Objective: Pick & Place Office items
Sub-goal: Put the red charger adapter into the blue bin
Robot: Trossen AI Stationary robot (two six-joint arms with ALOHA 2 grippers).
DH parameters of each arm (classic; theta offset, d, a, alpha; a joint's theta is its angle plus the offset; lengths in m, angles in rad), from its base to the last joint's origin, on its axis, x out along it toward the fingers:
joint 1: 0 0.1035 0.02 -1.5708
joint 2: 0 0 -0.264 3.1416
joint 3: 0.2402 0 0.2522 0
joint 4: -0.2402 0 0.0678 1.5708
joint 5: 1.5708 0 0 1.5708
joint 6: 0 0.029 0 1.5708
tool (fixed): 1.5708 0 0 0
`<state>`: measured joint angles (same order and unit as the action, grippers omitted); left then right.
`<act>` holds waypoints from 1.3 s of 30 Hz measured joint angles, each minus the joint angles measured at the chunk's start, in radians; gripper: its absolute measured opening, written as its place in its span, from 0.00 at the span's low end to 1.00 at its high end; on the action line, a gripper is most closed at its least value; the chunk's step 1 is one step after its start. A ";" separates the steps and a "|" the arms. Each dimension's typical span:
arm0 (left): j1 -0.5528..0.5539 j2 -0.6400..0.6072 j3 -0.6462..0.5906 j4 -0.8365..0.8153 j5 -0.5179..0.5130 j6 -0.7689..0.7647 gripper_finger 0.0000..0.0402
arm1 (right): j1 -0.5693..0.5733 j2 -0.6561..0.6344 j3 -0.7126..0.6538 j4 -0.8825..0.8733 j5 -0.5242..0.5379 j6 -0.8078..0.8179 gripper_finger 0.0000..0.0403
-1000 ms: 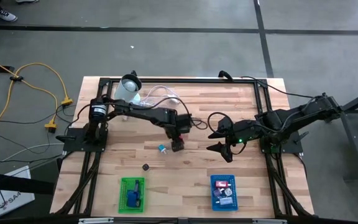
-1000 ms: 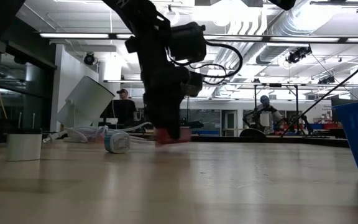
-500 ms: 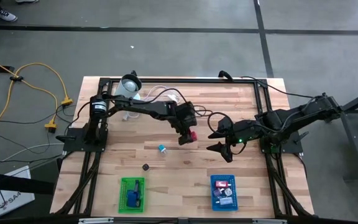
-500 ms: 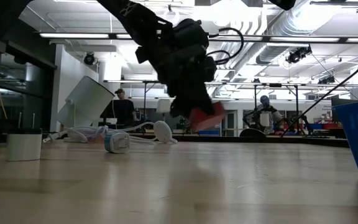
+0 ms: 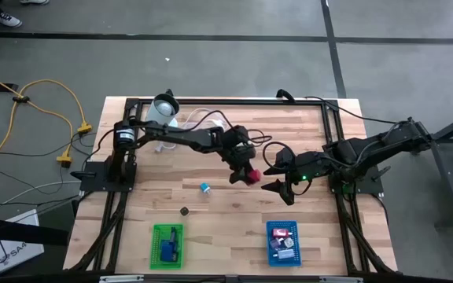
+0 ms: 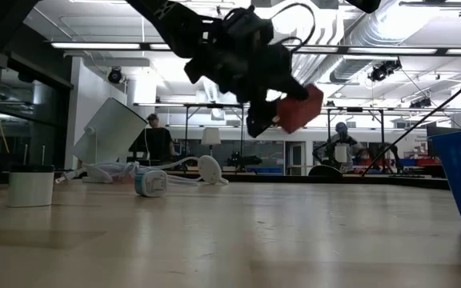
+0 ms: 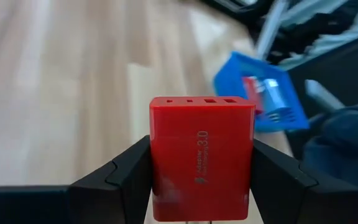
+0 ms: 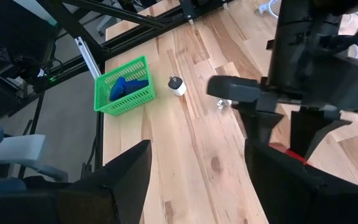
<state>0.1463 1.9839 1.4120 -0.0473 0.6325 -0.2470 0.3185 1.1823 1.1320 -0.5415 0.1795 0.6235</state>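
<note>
The left gripper (image 5: 246,171) is gripping a red blocky plastic charger (image 7: 202,158) between its two dark fingers (image 7: 120,177), with the jaws standing about half open and pressing on the charger's two sides. In the left wrist view the charger's face is showing pale lettering that reads "3.0" beside a smaller line and a small lightning mark; the smaller line is too fine to read. A row of small slots is running along the charger's upper edge. In the low view the charger (image 6: 298,108) is hanging well clear of the wooden slatted tabletop (image 5: 211,212), above the middle of the table.

The right gripper (image 5: 278,179) is waiting just beside the charger, over the table's right half, with its jaws spread wide and holding nothing.

A blue plastic mesh basket (image 5: 282,240) is sitting at the near right edge, with red, white and blue pieces lying in it. A green plastic mesh basket (image 5: 167,244) is sitting at the near left, holding a blue piece. A small blue-and-white round piece (image 5: 205,188) and a small dark round piece (image 5: 184,211) are lying loose on the wood between the baskets and the arms.
</note>
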 joint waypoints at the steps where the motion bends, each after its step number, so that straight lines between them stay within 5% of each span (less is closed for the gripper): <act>1: -0.003 0.000 0.000 0.015 0.017 -0.001 0.53 | 0.000 0.000 0.000 0.000 0.000 0.000 0.61; 10: -0.028 -0.001 -0.008 0.154 0.069 0.011 0.53 | 0.000 0.000 0.000 0.000 0.000 0.000 0.61; 17: -0.038 -0.002 -0.150 0.435 0.000 0.025 0.53 | 0.000 0.000 0.000 0.000 0.000 0.000 0.61; 25: -0.101 -0.002 -0.320 0.853 -0.152 0.101 0.53 | 0.000 0.000 0.000 0.000 0.000 0.000 0.61; 39: -0.295 -0.001 -0.330 0.919 -0.522 0.172 0.53 | 0.000 0.000 0.000 0.000 0.000 0.000 0.61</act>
<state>-0.1482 1.9827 1.0821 0.8714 0.1106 -0.0753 0.3184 1.1823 1.1320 -0.5415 0.1795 0.6236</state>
